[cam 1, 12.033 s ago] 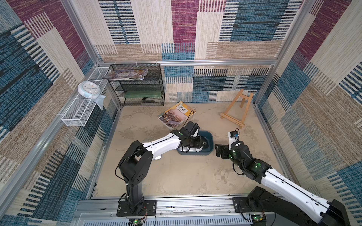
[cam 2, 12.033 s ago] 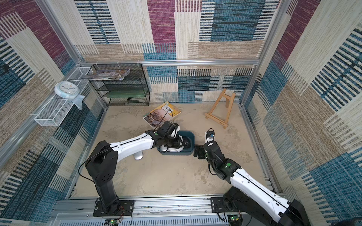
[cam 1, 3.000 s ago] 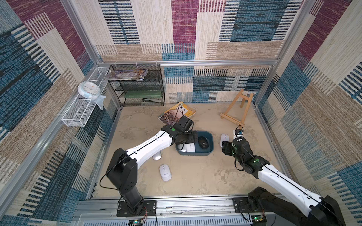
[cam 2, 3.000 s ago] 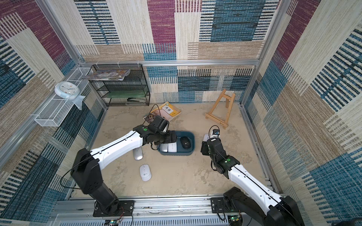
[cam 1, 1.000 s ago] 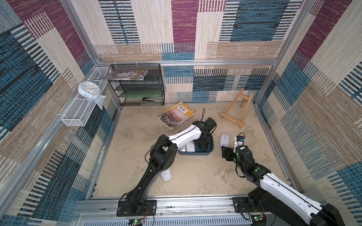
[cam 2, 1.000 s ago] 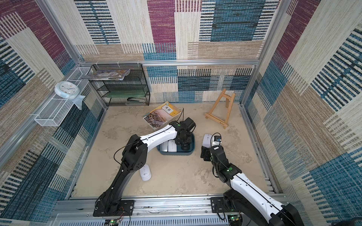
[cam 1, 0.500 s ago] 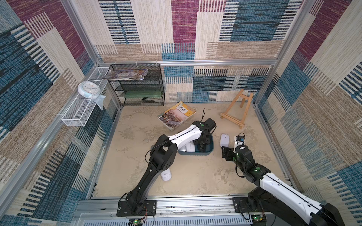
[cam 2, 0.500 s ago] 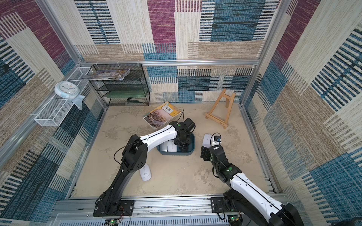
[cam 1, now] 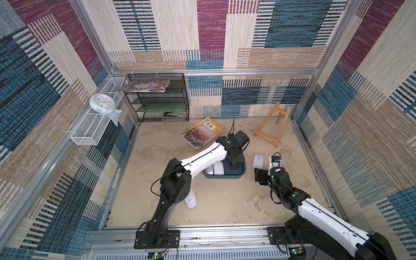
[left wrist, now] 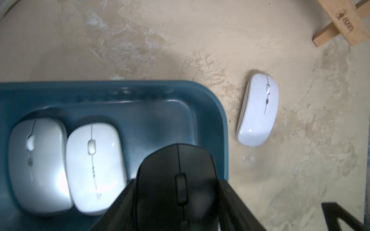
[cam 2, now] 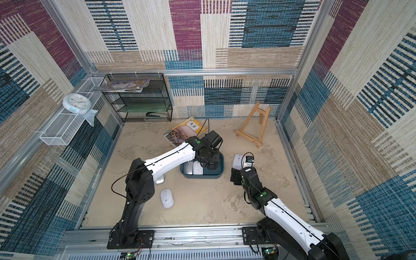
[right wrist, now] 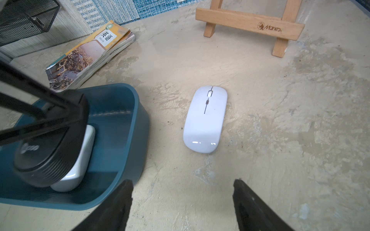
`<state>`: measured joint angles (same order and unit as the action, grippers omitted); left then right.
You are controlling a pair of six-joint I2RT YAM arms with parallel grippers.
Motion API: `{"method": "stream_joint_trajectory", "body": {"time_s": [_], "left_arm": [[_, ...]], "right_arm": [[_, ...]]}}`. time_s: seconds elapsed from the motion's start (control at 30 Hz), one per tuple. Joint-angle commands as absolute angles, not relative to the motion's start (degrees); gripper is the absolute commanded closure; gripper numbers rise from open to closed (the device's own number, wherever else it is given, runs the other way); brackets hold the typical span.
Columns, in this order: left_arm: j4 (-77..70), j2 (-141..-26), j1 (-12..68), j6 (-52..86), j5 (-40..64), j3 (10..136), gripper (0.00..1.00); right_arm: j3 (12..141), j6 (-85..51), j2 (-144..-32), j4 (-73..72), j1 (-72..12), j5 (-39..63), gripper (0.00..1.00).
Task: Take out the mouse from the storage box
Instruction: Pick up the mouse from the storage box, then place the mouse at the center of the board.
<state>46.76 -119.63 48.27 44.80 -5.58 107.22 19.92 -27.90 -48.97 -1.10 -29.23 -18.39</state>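
Black plastic mouse (left wrist: 176, 160) is sitting clamped between the fingers of the left gripper (left wrist: 176, 186), lower centre of the left wrist view, with the jaws partly closed against its flanks. Three seconds back it was lying free at the right end of the storage box (left wrist: 218, 112) while the arm was working the other end. The arm has since swung across and taken it. In the right wrist view the mouse is looking tilted and raised off the floor, but it is still inside the rim. Two white mice (left wrist: 38, 160) are remaining in the box. The right gripper (right wrist: 182, 192) is hanging wide open and empty near the pale mouse (right wrist: 206, 120) already out on the table (right wrist: 280, 140). Judgement: extraction is underway, and the lift over the rim is still pending.
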Motion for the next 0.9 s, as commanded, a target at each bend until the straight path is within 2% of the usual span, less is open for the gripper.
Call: {"method": "stream_joint_trajectory", "body": {"time_s": [0.0,0.27,0.5,0.87], "left_arm": [[40.53,-113.16,49.16,45.33,-6.37,99.50,0.51],[33.57,-97.04,51.17,48.13,-8.81,78.79,0.51],[32.35,-87.28,54.26,51.83,-9.12,62.52,0.51],[25.95,-78.67,59.09,56.01,-8.47,45.31,0.51]], "right_arm": [[20.38,-28.24,-49.07,-1.54,-29.32,-19.03,0.18],[20.83,-28.30,-50.15,-1.60,-29.34,-19.16,0.18],[21.50,-28.43,-51.67,-1.32,-29.33,-19.32,0.19],[23.19,-28.24,-55.75,-0.88,-29.27,-18.68,0.19]]}}
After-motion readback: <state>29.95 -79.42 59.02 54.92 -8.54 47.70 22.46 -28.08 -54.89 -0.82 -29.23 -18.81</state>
